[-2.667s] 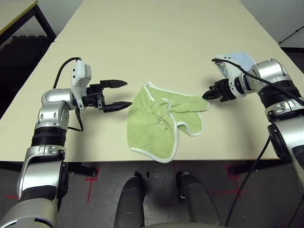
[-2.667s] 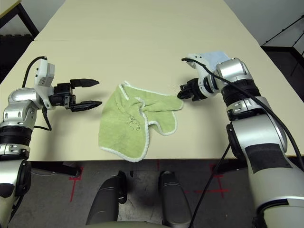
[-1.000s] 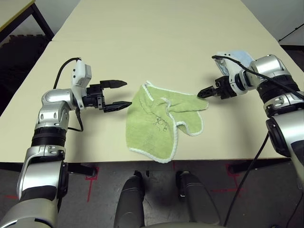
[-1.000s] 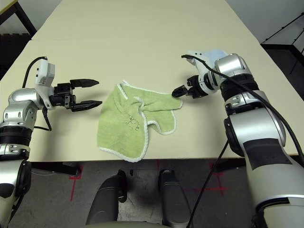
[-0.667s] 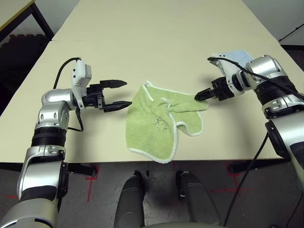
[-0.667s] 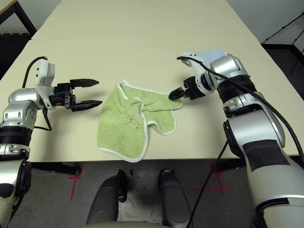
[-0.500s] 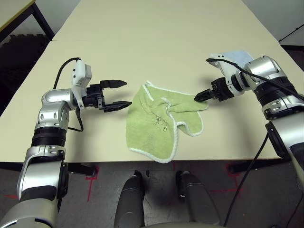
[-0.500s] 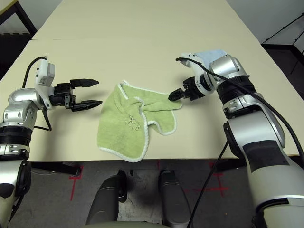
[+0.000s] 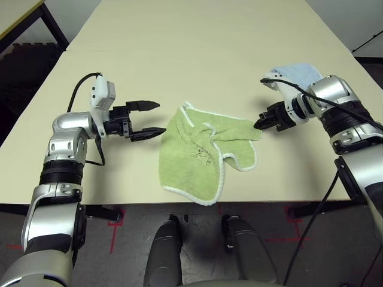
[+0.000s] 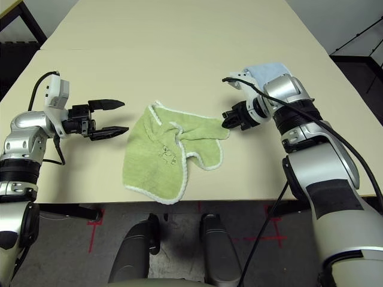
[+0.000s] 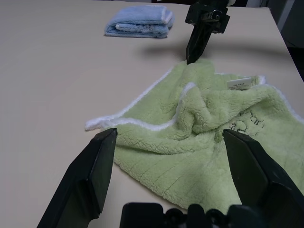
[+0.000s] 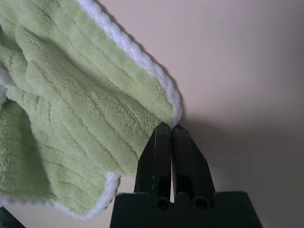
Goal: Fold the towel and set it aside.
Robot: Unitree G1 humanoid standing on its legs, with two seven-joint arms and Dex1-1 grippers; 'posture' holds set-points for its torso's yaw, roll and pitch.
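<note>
**Once sure of the pinch, lift the corner and carry it across**

Note the right gripper [image 9: 258, 124], jaws pressed fully together, tips down at the right-hand corner of the towel [image 9: 200, 152], right on the white trim [image 12: 173, 111]; cannot tell whether any cloth sits between the jaws or merely lies against them. Test with a small, slow rise; if the corner stays flat on the table [image 9: 197, 54], reopen, push deeper into the pile and close again.

Find the towel lying rumpled near the table's front edge, between the two arms, bunched into a ridge through its middle, one flap turned over on the right; probably needs flattening before any clean fold. Note the left gripper [image 9: 160, 118], jaws spread wide, holding nothing, level and just beside the towel's left edge; bring it in to take the near white-trimmed corner [image 11: 95, 124], then pull both corners apart to draw out the ridge; keep the lift low so as not to drag the whole cloth.

Mind the light blue folded towel [image 9: 296, 73] well behind the right wrist; leave it alone, and swing clear of it when setting the green one aside. Watch also the small sewn label [image 11: 241, 84] and the bunched centre; likely to spoil a flat crease.
</note>
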